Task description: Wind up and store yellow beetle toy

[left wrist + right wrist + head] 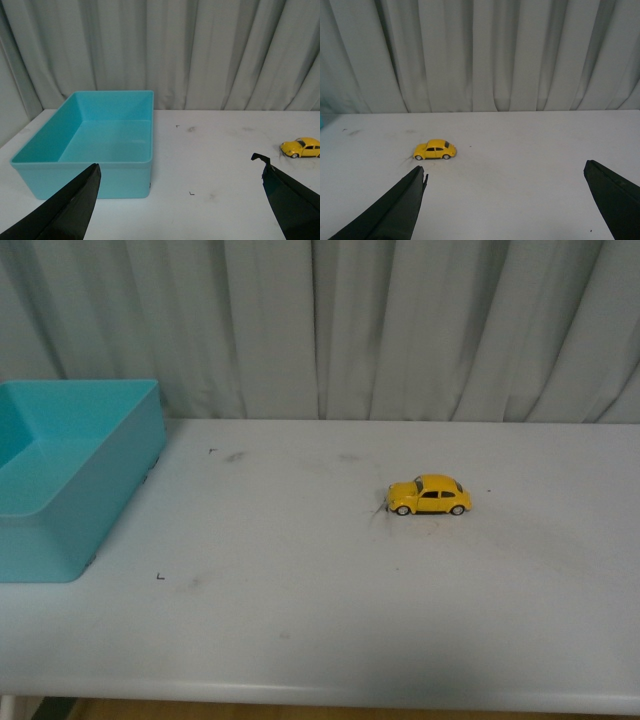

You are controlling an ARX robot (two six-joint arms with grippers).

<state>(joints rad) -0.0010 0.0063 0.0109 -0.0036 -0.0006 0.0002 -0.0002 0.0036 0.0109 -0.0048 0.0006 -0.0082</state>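
Yellow beetle toy (430,495), where is it from where you're standing?

Right of centre in the front view, about mid-height. It's on its wheels on the white table (300,630), side-on to the camera, standing alone.

And the box?

The turquoise box (125,475) is at the left edge of that frame, which cuts it off. Its open side faces up. It's well apart from the toy, with a stretch of bare table between them.

What about the arms?

I only catch them through the wrist cameras. The left gripper (176,162) has its two dark fingers (65,210) spread wide. Through the gap I see the box and the table. In that picture the toy (301,147) is small and far off, out beyond one finger.

The right one?

The right gripper (505,169) is spread wide as well, with its fingers (395,210) apart and only table between them. The toy (435,149) lies ahead of it on the table, closer to one finger than the other and clear of both.

Anything else worth noting?

A pale grey curtain (400,330) hangs in folds along the far edge of the table. There are two small black corner marks (211,451) on the tabletop between box and toy, and some faint grey smudges (235,456) around them.
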